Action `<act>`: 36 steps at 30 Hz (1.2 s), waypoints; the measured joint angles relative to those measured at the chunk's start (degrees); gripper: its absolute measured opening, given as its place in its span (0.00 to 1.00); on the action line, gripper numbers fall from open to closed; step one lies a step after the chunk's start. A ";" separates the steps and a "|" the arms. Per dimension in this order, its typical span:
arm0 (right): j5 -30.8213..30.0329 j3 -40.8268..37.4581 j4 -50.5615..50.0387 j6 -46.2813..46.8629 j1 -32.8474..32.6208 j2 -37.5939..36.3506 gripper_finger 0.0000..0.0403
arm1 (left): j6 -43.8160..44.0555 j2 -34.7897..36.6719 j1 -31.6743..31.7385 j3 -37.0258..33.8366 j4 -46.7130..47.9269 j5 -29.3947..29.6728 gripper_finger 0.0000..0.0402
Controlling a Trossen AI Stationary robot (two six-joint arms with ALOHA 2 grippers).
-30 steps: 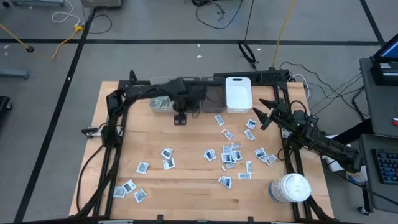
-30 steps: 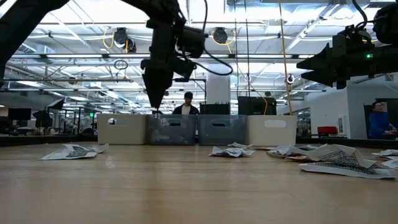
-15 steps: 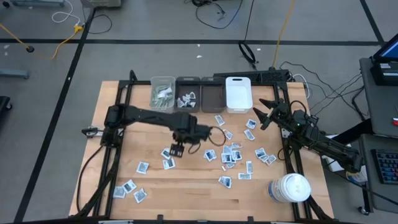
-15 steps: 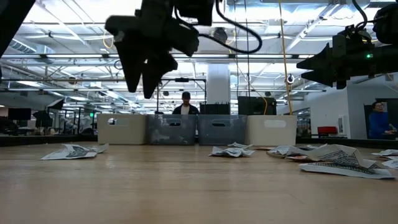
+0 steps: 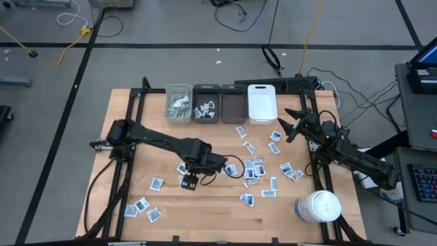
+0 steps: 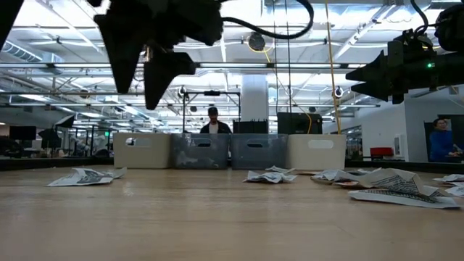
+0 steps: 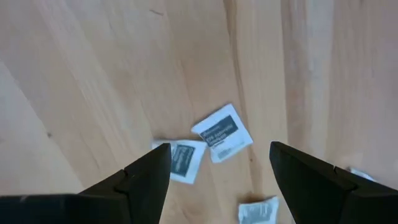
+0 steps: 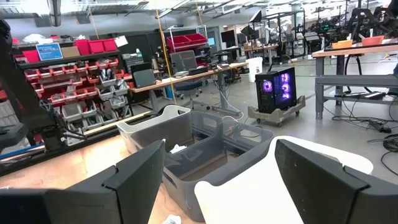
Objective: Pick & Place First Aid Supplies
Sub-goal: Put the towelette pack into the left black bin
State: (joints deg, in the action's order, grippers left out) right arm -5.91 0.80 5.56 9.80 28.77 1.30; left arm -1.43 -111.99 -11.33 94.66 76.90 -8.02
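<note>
From above, the wooden tabletop (image 5: 205, 215) carries the first aid packets (image 5: 256, 167), loosely scattered: most lie right of the middle, a few sit near the front left corner, and some are already inside the bins (image 5: 220, 104) lined along the far edge. The left gripper (image 5: 189, 180) is over the middle of the tabletop, directly above a pair of packets (image 5: 184, 174). The right gripper (image 5: 289, 125) waits near the far right edge, beside the white bin (image 5: 261, 104). A white jar (image 5: 316, 206) stands at the front right corner.

At table height, the left gripper (image 6: 141, 76) hangs well above the wood, its fingers spread. The packets (image 6: 395, 186) lie flat and crumpled across the tabletop (image 6: 217, 225), with the row of bins (image 6: 228, 151) behind them. The right gripper (image 6: 362, 74) is raised at the right side.

Past the left gripper's (image 7: 219, 165) widely spread, empty fingers, two packets (image 7: 222, 132) lie side by side on the wood below, with another (image 7: 258, 211) nearby.

The right gripper (image 8: 219, 168) also has its fingers wide and empty, facing the bins (image 8: 205, 152).
</note>
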 joint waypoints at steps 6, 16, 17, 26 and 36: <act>-0.02 0.01 0.18 0.00 0.02 0.08 0.74 | -0.09 5.63 -0.93 -8.54 -7.02 0.09 0.68; 0.00 0.02 0.17 0.00 0.02 0.11 0.74 | 0.28 13.85 -1.06 -19.72 -13.71 0.45 0.68; 0.00 0.01 0.16 0.00 0.01 0.11 0.74 | 0.28 14.23 -1.20 -20.50 -13.79 0.45 0.68; 0.00 0.02 0.15 -0.01 0.00 0.13 0.74 | 0.50 13.61 -2.47 -28.64 -21.04 1.19 0.68; 0.00 0.02 0.15 0.00 0.01 0.13 0.74 | 1.65 13.61 -4.29 -36.17 -33.51 2.03 0.68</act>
State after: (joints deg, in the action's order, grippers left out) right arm -5.91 0.82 5.72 9.80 28.79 1.43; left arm 0.22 -98.39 -15.63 58.49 43.39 -5.99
